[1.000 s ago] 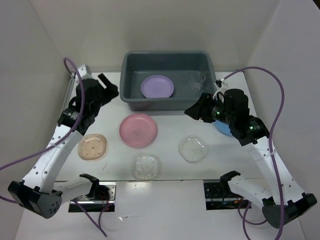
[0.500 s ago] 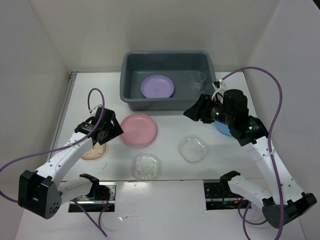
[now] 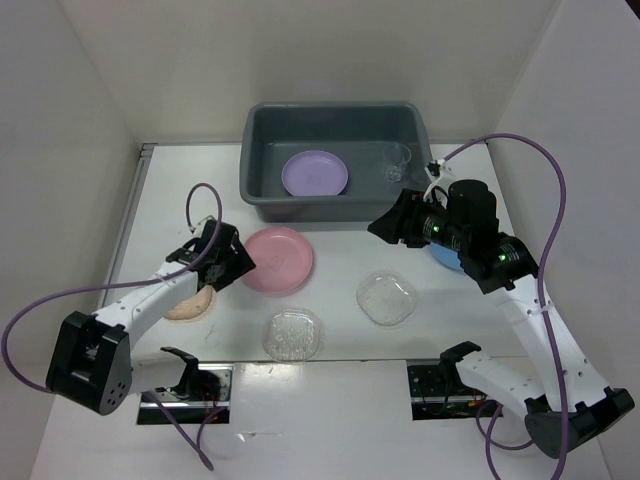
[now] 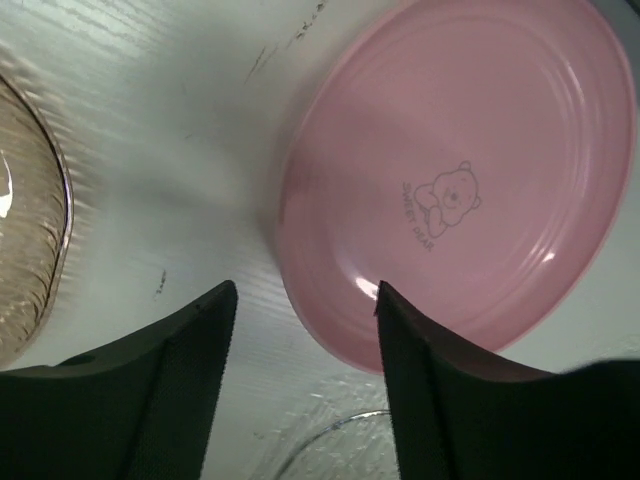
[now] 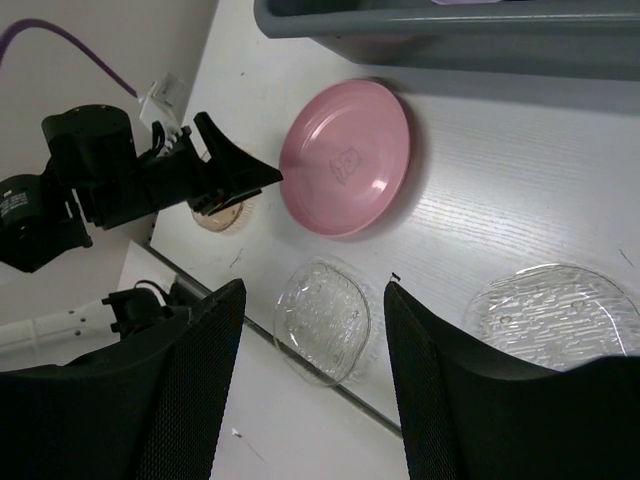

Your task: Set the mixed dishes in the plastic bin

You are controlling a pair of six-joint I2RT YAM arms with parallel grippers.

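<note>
The grey-blue plastic bin (image 3: pixel 262 170) stands at the back and holds a lilac plate (image 3: pixel 315 172) and a small clear cup (image 3: pixel 395 160). A pink plate (image 3: pixel 280 260) lies in front of it. My left gripper (image 3: pixel 238 265) is open low at the plate's left rim; in the left wrist view (image 4: pixel 303 295) the pink plate's (image 4: pixel 470 180) edge lies between the jaws. A peach plate (image 3: pixel 186 303) is partly under the left arm. Two clear dishes (image 3: pixel 292 334) (image 3: pixel 387 297) lie near the front. My right gripper (image 3: pixel 385 225) is open, empty and raised. A blue plate (image 3: pixel 445 258) is mostly hidden under it.
White walls close in the table on the left, back and right. The right wrist view shows the bin's front wall (image 5: pixel 450 25), the pink plate (image 5: pixel 345 155), both clear dishes (image 5: pixel 322 320) (image 5: pixel 555 315) and the table's near edge (image 5: pixel 200 285).
My left arm swung from beside the bin's left end down and forward to the pink plate's left rim, over the peach plate. The right arm barely moved.
</note>
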